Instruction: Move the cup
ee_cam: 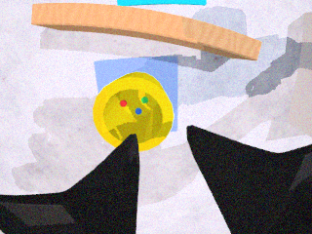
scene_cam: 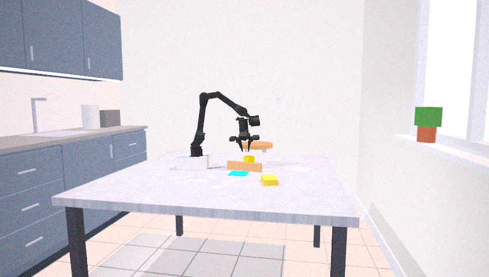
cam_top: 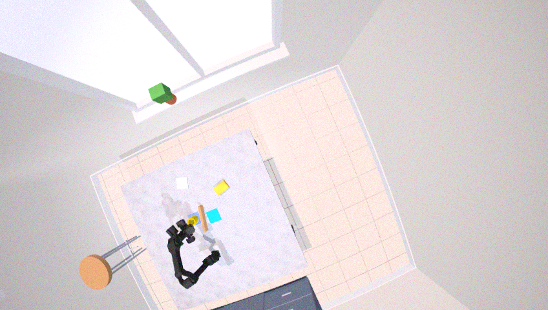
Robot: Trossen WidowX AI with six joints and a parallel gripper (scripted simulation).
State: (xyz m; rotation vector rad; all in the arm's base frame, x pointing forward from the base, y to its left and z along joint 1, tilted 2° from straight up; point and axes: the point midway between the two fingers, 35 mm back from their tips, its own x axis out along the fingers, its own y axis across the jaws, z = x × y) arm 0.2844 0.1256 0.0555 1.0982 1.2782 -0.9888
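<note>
your gripper (cam_top: 185, 223) (scene_cam: 245, 151) (ee_cam: 162, 136): pointing down above the table, fingers partly open, nothing held. yellow cup (cam_top: 192, 220) (scene_cam: 248, 158) (ee_cam: 134, 111) upright on the blue pad (cam_top: 195, 217) (ee_cam: 164, 68), three marbles inside. wooden bar (cam_top: 202, 218) (scene_cam: 244, 165) (ee_cam: 141, 25) stands between cup and cyan pad (cam_top: 213, 216) (scene_cam: 237, 173) (ee_cam: 161, 2).

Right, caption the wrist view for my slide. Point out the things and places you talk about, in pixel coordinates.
Open end effector (scene_cam: 245, 151) (ee_cam: 162, 136) above a yellow cup (cam_top: 192, 220) (scene_cam: 248, 158) (ee_cam: 99, 114) with three marbles (ee_cam: 138, 111), on a blue pad (ee_cam: 168, 68) beside a wooden bar (cam_top: 203, 219) (scene_cam: 244, 165) (ee_cam: 122, 19).
</note>
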